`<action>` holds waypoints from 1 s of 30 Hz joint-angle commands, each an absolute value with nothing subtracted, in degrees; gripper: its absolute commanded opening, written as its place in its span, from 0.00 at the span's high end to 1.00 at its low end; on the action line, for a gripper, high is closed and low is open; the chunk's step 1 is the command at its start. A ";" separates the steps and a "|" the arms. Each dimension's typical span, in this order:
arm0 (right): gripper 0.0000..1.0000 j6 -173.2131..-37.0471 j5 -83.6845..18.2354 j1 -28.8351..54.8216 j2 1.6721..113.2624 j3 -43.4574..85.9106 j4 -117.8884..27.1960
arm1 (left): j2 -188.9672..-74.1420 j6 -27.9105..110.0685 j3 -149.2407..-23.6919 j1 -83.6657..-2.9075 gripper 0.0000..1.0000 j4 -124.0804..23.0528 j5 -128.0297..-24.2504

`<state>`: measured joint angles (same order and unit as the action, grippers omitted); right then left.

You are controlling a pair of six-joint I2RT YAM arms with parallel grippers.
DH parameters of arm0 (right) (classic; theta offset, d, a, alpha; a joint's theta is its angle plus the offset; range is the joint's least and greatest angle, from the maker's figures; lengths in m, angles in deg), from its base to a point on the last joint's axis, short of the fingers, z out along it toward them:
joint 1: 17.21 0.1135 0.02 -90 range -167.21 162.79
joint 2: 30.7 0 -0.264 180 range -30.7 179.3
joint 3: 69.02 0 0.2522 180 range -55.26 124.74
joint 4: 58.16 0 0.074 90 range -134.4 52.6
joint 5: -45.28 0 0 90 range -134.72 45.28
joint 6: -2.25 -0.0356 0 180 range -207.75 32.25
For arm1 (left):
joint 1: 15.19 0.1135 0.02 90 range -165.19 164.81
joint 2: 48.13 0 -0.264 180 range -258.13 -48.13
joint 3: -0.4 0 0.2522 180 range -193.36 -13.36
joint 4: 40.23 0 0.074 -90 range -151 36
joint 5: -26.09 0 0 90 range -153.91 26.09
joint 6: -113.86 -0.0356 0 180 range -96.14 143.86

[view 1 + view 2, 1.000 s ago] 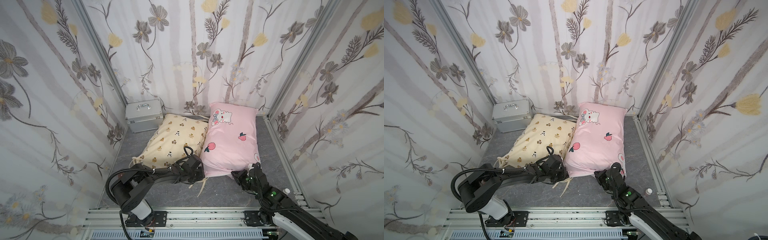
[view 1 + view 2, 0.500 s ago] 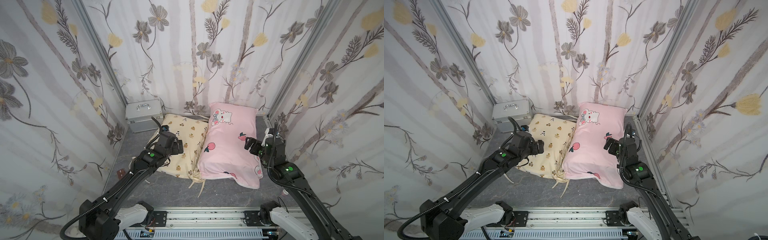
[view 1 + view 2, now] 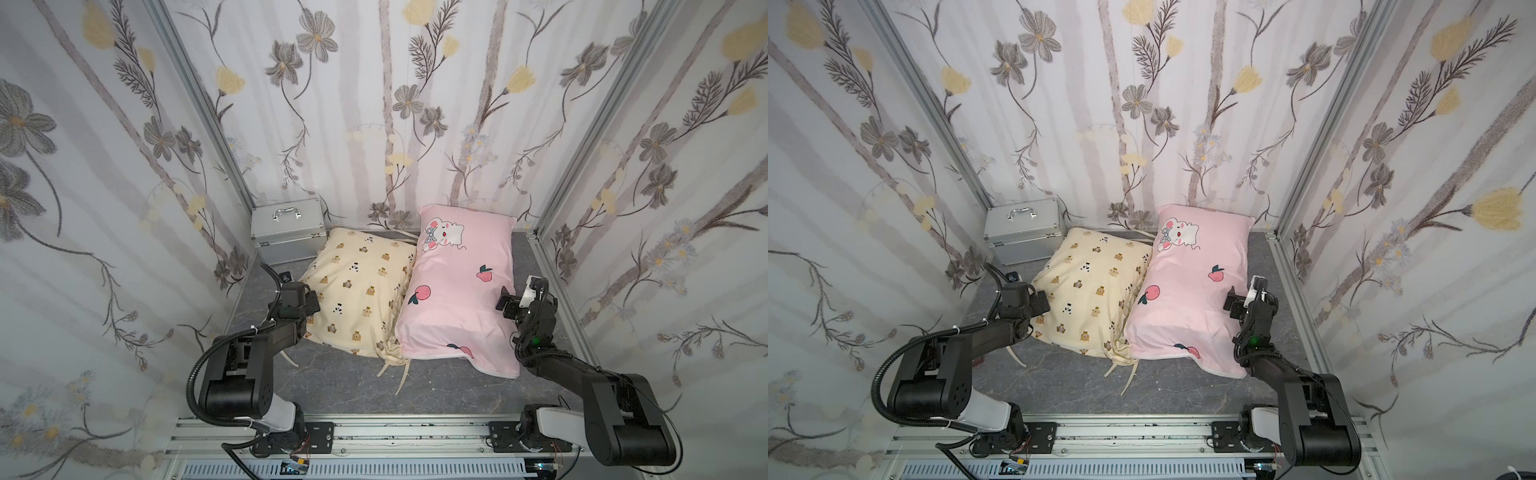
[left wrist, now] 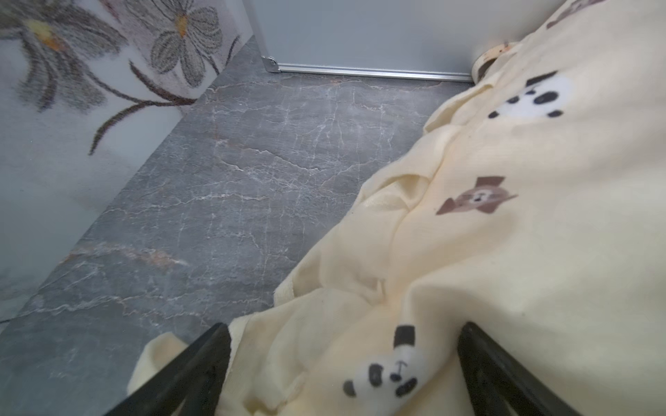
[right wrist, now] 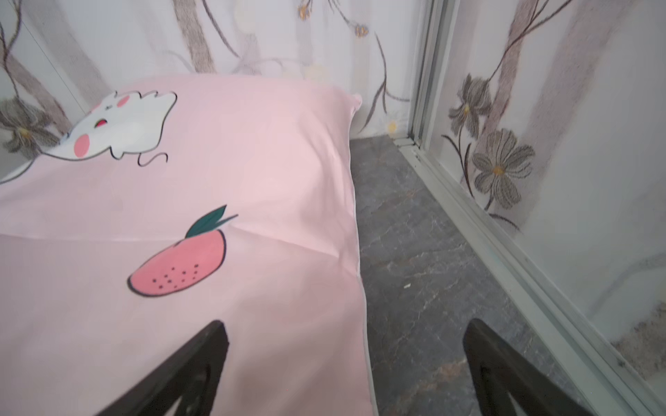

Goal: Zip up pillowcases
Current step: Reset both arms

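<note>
Black, angular fingers [image 4: 201,363] of the left gripper [image 4: 342,329] stand spread wide over the rumpled, soft edge of the cream pillowcase [image 4: 522,252], a panda print between them and nothing pinched. The right gripper [image 5: 345,324] is equally splayed astride the piped side seam of the smooth pink pillowcase [image 5: 216,180], one finger above cloth, one above the floor. Both plump cushions lie side by side, touching, on the grey marbled floor [image 3: 345,386], the cream one bunched at its near corner, with a boxy silver metal case [image 3: 289,228] behind it against the floral wall [image 3: 374,104].
</note>
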<state>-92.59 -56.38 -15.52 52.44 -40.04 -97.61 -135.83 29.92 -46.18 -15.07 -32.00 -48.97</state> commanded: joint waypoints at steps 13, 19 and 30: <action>0.00 -93.37 -55.05 -17.82 55.61 -44.88 -120.38 | -138.38 25.05 -34.94 -17.12 0.00 0.39 -53.59; 0.00 -93.29 -55.09 -17.82 55.70 -44.89 -120.46 | -138.26 25.18 -34.80 -17.22 0.00 0.59 -53.26; 0.00 -93.33 -55.09 -17.82 55.65 -44.85 -120.45 | -138.28 25.27 -35.17 -16.86 0.00 -0.28 -54.24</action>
